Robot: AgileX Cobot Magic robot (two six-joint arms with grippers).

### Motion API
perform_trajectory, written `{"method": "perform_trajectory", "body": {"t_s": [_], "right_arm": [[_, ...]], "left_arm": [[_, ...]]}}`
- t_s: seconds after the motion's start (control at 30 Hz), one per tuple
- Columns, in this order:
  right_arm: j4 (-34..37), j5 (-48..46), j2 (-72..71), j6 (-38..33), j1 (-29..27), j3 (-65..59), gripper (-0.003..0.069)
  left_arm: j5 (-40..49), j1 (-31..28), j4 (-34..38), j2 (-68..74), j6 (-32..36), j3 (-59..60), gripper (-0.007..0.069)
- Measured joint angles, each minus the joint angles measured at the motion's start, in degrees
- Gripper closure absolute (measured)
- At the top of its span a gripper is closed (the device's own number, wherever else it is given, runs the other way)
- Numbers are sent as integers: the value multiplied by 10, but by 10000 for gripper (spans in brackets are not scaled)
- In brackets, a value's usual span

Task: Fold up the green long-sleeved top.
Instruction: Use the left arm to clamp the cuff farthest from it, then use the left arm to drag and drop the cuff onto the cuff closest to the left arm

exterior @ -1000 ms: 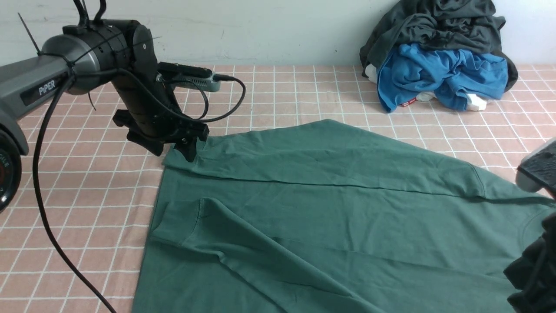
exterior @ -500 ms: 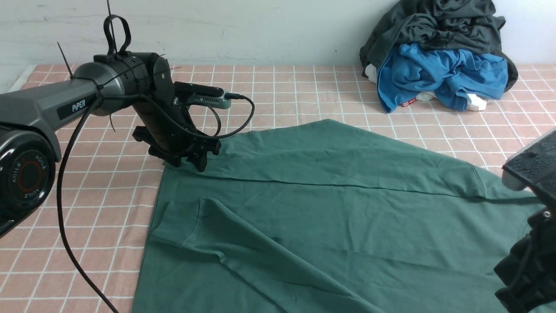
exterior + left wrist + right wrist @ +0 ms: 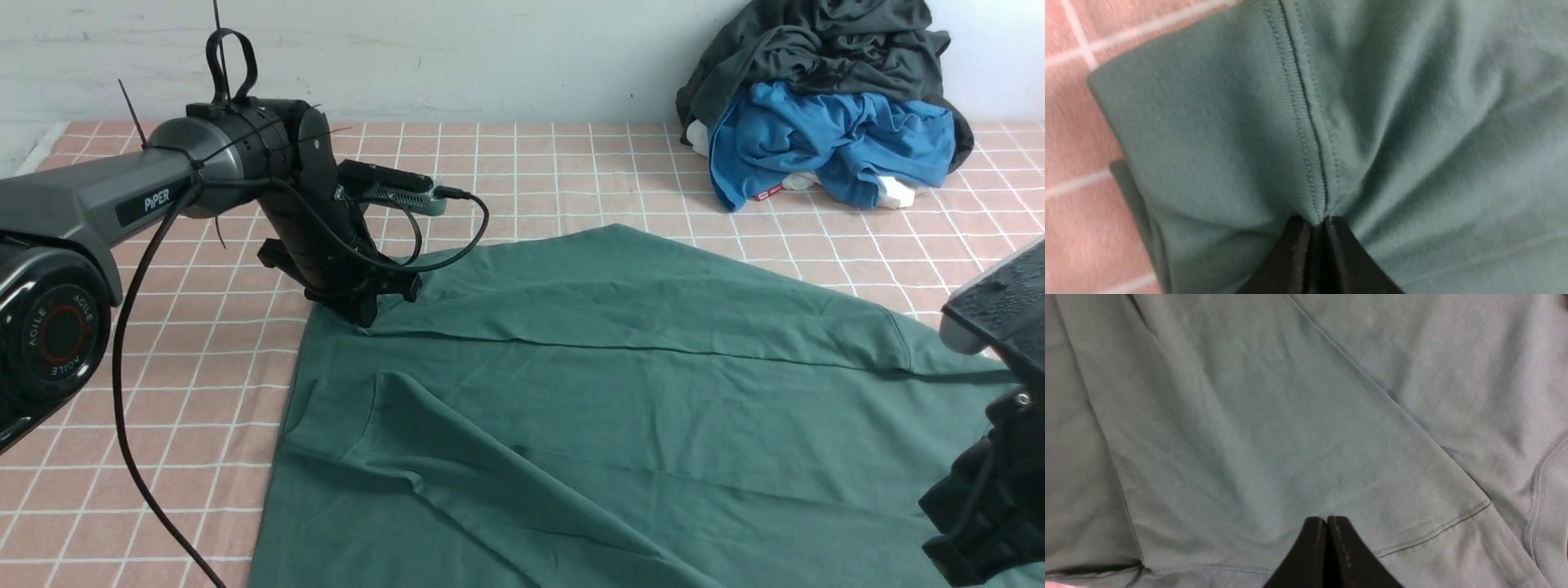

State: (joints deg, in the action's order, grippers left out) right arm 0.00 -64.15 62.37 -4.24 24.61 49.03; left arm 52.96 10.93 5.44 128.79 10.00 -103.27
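Green, the top (image 3: 620,392) lies spread on the checked surface (image 3: 522,171) in the front view, one corner under the left claw (image 3: 365,314), whose arm (image 3: 98,200) reads "PiPER" and "AGILE". In the left wrist view that claw is pinched onto a stitched seam, so the grasp looks made and a lift across probably comes next. In the right wrist view the right claw (image 3: 1327,528) is closed and empty above the fabric.

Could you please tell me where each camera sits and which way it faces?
Front view: between the arms, facing forward over the table to the wall; shows the left arm, left tool and part of the right arm.
Left wrist view: on that wrist, looking along the left tool, shut on the green top.
Right wrist view: on that wrist, looking along the shut right tool at the green top.
Shared: front and left wrist both show the left tool gripping the top's corner.
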Motion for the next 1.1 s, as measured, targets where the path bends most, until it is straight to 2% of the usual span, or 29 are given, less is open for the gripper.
{"method": "perform_trajectory", "body": {"t_s": [0.13,0.27,0.47,0.63,0.77,0.93,1.1], "right_arm": [[0,0,0,0,0,1,673],[0,-10,-1,0,4,3,673],[-34,-32,-43,0,56,4,673],[-67,-47,-92,7,96,4,673],[-77,-53,-113,20,110,4,673],[-77,-57,-116,22,113,4,673],[-77,-58,-116,22,113,4,673]], "left_arm": [[30,1,8,-35,0,0,608],[107,3,30,-95,-1,3,608],[137,9,32,-196,-16,105,608],[100,38,32,-298,-25,268,608],[44,94,37,-369,-40,399,608],[-14,138,35,-411,-79,495,608],[-64,148,12,-416,-92,545,594]]}}
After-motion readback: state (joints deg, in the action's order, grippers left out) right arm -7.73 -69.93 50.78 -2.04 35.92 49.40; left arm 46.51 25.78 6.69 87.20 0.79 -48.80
